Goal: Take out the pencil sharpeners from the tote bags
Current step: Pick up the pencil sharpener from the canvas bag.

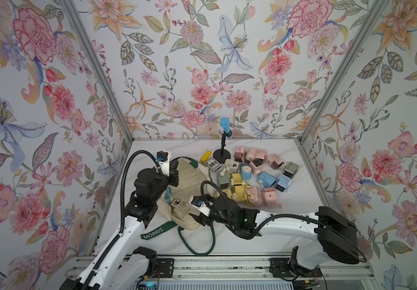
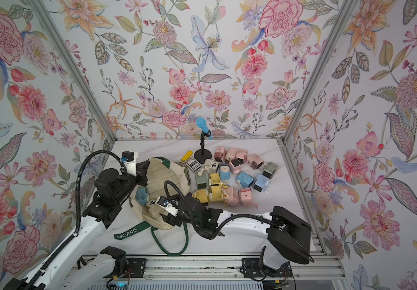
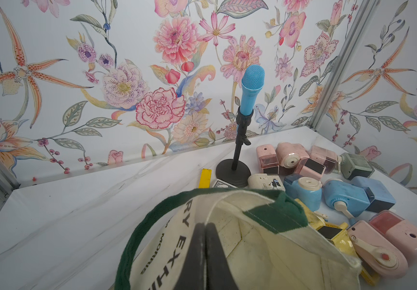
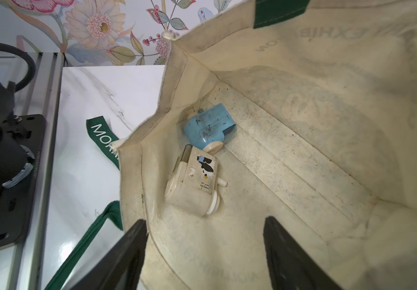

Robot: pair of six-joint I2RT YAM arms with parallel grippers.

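My left claw (image 3: 204, 231) is clenched flat on the cream cloth of the tote bag (image 1: 190, 175), right at its far rim beside the green handle (image 3: 272, 208). I reckon that pinch is there to lift the rim so the mouth gapes and my other arm can get in.

The bag lies on its side, left of centre on the desk (image 1: 240, 241). The pencil sharpeners (image 1: 252, 173) already out are heaped to its right, towards the far side.

Two are left inside, tucked into the bag's near left corner: a cream sharpener (image 4: 195, 185) and a blue sharpener (image 4: 207, 128) touching it.

My right claw (image 4: 203, 221) is at the mouth, spread wide and holding nothing. It's pointed at the cream one but short of it. One finger sits by the rim; I can't tell whether it touches the cloth.
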